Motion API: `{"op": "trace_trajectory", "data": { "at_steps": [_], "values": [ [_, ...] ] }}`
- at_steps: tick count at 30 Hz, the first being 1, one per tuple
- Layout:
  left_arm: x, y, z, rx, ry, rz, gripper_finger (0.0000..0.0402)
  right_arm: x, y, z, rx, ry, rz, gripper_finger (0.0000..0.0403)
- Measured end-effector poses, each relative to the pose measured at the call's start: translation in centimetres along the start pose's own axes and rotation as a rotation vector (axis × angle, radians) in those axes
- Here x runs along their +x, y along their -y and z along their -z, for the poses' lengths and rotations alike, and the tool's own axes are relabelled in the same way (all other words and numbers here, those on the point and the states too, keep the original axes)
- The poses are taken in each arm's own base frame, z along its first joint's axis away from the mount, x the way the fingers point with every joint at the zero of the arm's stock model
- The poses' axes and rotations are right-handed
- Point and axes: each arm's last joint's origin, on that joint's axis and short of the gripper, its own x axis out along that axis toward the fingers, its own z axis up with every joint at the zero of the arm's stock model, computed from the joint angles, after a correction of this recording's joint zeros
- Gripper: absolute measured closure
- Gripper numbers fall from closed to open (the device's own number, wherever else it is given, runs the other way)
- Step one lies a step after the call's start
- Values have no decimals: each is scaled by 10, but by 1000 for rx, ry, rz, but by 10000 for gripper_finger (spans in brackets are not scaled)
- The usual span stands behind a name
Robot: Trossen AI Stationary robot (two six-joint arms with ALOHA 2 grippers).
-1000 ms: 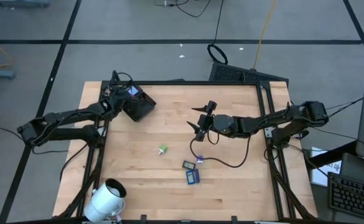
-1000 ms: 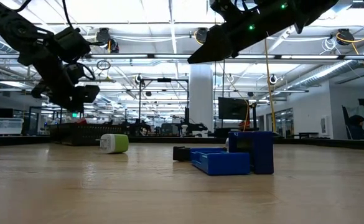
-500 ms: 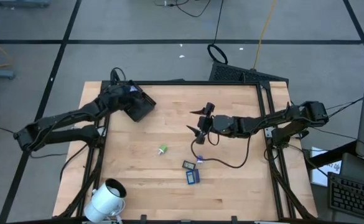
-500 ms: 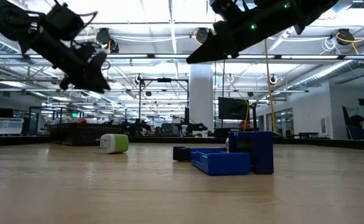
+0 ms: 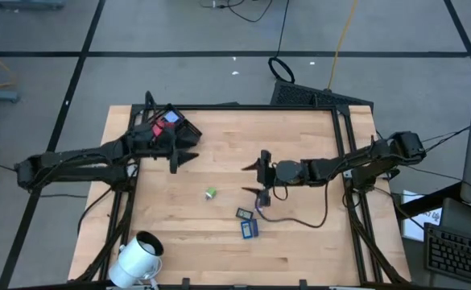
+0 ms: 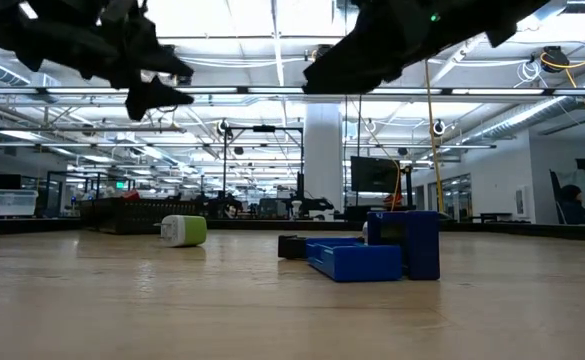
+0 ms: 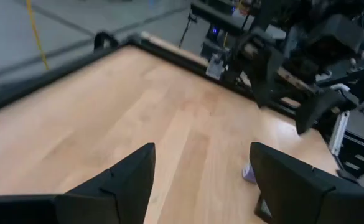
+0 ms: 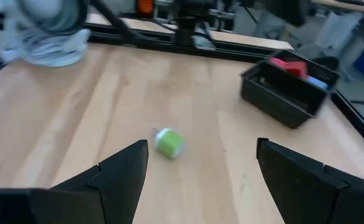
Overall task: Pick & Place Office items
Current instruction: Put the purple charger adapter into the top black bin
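The office items lie on the wooden table: a green-and-white bit [image 5: 211, 193] [image 8: 169, 142], a dark blue-black rectangle [image 5: 244, 213] and a blue one [image 5: 249, 229] [image 6: 372, 256]. A red item [image 5: 168, 120] [image 8: 289, 64] lies in the black tray [image 5: 183, 135] at the far left. My left gripper [image 5: 188, 150] [image 7: 200, 168] hangs open in the air beside the tray's near-right side, pointing toward the table's right. My right gripper [image 5: 251, 180] [image 8: 200, 162] is open above mid-table, pointing left toward the green-and-white bit. Both hold nothing.
A large white cylinder [image 5: 138, 256] stands at the near left corner. A dark cable [image 5: 299, 219] loops on the table from the right arm, and a small purple thing lies beside the dark rectangle. Bare wood lies between the two grippers.
My left gripper has risen from over the tray, tipped from pointing down to nearly level, swung toward the table's right and near side, and opened. My right gripper has drifted a little toward the near edge and turned slightly. The items on the table have kept still.
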Motion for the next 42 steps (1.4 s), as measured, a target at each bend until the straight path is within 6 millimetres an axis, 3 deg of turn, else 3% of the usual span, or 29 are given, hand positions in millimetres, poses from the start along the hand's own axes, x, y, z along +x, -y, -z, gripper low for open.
{"op": "trace_trajectory", "data": {
  "at_steps": [8,12,17,22,32,42],
  "values": [
    [-6,50,1,226,142,78,130,-10,-40,7,-37,-78,-123,113],
    [-13,64,11,360,119,122,130,-17,-55,15,4,-160,-167,112],
    [-11,60,29,381,150,65,130,-22,-64,27,82,-235,-148,112],
    [-9,50,43,295,171,65,130,-26,-63,55,131,-277,-138,112],
    [-10,50,41,219,202,95,130,-24,-49,92,158,-266,-103,112],
    [-10,51,39,210,229,104,130,-8,-50,108,119,-285,-144,113]
  ]
}}
